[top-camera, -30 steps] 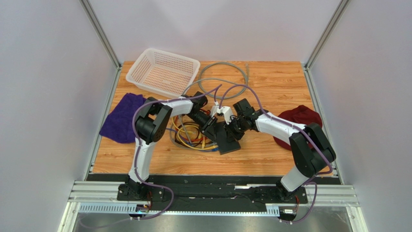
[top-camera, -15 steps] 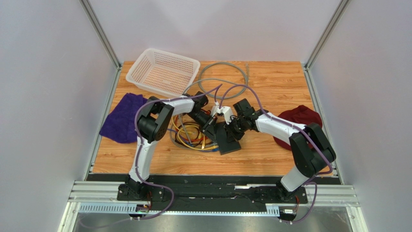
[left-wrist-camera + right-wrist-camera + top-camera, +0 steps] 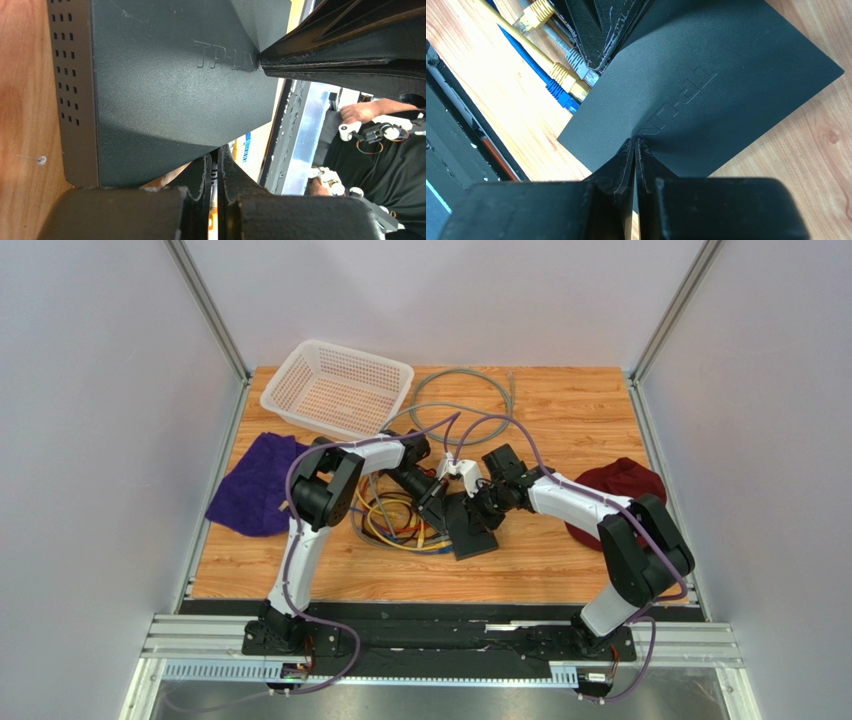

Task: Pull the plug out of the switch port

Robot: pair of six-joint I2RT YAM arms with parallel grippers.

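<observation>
wood-grain tabletop (image 3: 560, 565) in a grey-walled cell, where the flat matte black switch (image 3: 470, 528) lies near the middle, its socket edge turned to the robot's left. within the last second the left gripper (image 3: 215, 156) has gone from slightly open to clenched at that edge. the right wrist view puts its tips on or just beside the grey-booted plug (image 3: 582, 67), though whether the plug is truly pinched cannot be told. the right gripper (image 3: 634, 143), fingers pressed together as before, bears down on the switch's plain top by the embossed logo, apparently pinning the box. on that evidence the reach is over and the pull comes next. the grey plug, a yellow plug (image 3: 562, 76) and a blue plug (image 3: 560, 93) all appear seated. room is tight to the left, where the way out of the sockets runs into a loose tangle of yellow and blue cables (image 3: 400, 520), a purple cloth (image 3: 255, 495) beyond. the white mesh basket (image 3: 338, 388) stands well apart at the far left, a dark red cloth (image 3: 620, 485) to the right, bare wood toward the near edge.
</observation>
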